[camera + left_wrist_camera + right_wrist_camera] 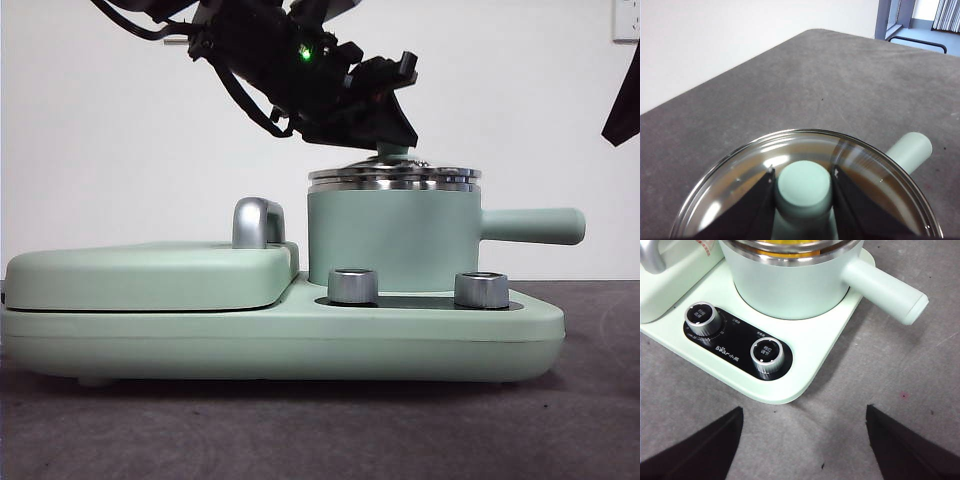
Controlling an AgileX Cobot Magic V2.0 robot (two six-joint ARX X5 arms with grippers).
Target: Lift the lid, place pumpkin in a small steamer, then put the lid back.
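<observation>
The small steamer (392,240) stands on the right of the mint-green appliance, its long handle (530,225) pointing right. The lid (395,176) lies flat on the steamer's chrome rim. My left gripper (392,148) comes down from the upper left and is shut on the lid's mint-green knob (804,186), one black jaw on each side. Through the glass at the pot's top, a sliver of the yellow-orange pumpkin (790,244) shows in the right wrist view. My right gripper (802,440) hangs open over the grey table in front of the appliance, holding nothing.
The wide flat hinged cover (150,275) with its chrome handle (257,222) fills the appliance's left half. Two chrome dials (352,285) (481,289) sit on the black panel in front of the steamer. A black arm tip (625,100) shows at the upper right.
</observation>
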